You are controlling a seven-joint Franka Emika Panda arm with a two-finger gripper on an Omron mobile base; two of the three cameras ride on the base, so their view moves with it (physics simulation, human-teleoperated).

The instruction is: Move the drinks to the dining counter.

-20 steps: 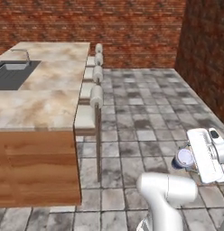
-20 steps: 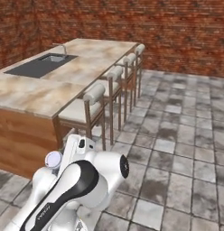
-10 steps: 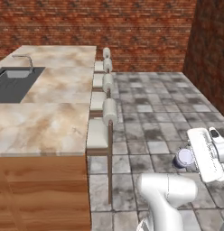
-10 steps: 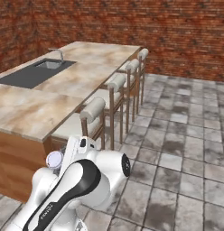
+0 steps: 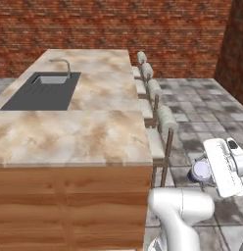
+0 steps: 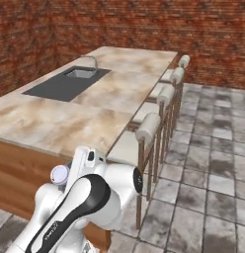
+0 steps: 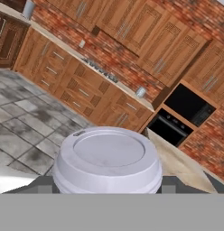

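Beside the dining counter (image 5: 69, 132), the folded arm's fingers (image 7: 107, 182) clasp a white-lidded cup (image 7: 107, 160) upright.

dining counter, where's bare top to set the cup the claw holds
The dining counter top is bare from its near edge up to the sink, and again beyond the faucet. The stools crowd its right side. The claw holds the cup low beside them.

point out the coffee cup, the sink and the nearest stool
coffee cup (image 7: 107, 159), hand view, on its white lid
sink (image 5: 42, 90), left base view, on the dark basin
nearest stool (image 6: 147, 128), right base view, on its padded backrest
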